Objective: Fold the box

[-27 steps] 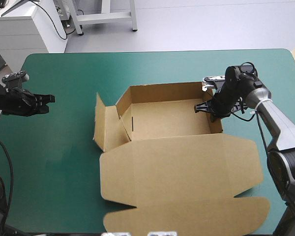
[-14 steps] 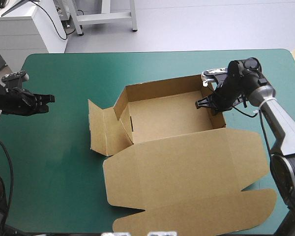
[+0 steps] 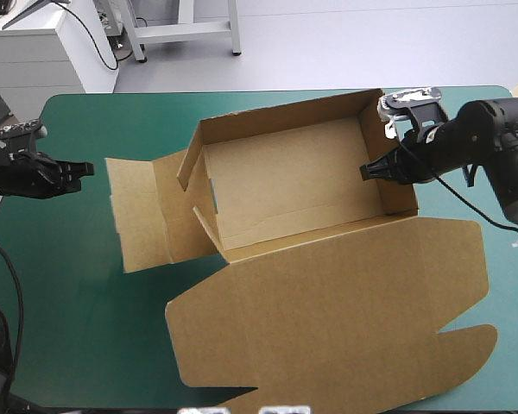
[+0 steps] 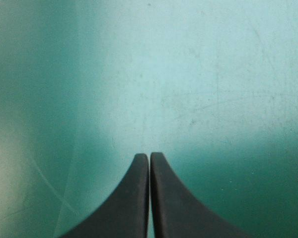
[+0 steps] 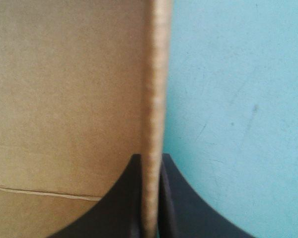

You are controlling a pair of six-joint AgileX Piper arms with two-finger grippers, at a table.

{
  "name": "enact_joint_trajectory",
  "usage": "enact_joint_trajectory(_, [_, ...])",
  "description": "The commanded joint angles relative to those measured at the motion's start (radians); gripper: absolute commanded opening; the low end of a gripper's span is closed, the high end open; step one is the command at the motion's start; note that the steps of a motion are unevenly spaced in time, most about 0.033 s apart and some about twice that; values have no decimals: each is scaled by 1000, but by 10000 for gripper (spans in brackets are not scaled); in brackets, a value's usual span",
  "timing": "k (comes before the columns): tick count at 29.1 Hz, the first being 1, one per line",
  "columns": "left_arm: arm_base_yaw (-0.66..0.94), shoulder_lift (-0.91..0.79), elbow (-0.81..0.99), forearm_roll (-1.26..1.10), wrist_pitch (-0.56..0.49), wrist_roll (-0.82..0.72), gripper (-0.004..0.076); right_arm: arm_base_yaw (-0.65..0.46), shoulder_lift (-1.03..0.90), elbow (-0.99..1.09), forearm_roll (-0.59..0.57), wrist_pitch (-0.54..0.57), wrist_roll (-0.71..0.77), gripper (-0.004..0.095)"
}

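The right gripper grips the right wall of the box; the left gripper is closed on nothing.
The right gripper holds the brown box raised over the teal-green table's middle and right: an open tray with its far and right walls upright. The lid, the broadest panel, slopes down from the tray's near edge toward the table's near edge. A side flap is spread out left of the tray. In the right wrist view the black fingers pinch the wall's top edge between them, one inside against the box's inner face, the other outside above the table. In the left wrist view the left gripper shows both fingers pressed together in one pointed arch over bare table; it sits near the table's left edge, just left of the box's side flap.
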Motion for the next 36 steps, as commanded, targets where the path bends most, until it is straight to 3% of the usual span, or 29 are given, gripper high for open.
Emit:
enact_joint_trajectory(1, [2, -47, -23, -27, -45, 3, -8, -3, -80, -28, 79, -7, -21, -2])
enact_joint_trajectory(6, [2, -37, -2, -161, -61, 23, -8, -3, -87, -28, 142, -93, -23, -2])
enact_joint_trajectory(9, [0, -35, 73, -361, -61, 169, -8, -3, -70, -28, 215, -171, -47, -2])
enact_joint_trajectory(12, [-2, -35, 152, -524, -57, 259, -8, -3, -30, -41, 235, -176, -56, -2])
enact_joint_trajectory(18, [-83, -37, 227, -675, -11, 295, -8, -3, 44, -82, 225, -176, -56, -2])
enact_joint_trajectory(24, [-202, -94, 225, -742, 11, 348, -8, -3, 71, -97, 135, -231, -6, -2])
enact_joint_trajectory(31, [-269, -166, 225, -804, 16, 353, -8, -3, 71, -97, -6, -236, 35, -2])
enact_joint_trajectory(36, [-279, -180, 215, -817, 53, 374, -8, -3, 71, -97, -44, -237, 38, -2])
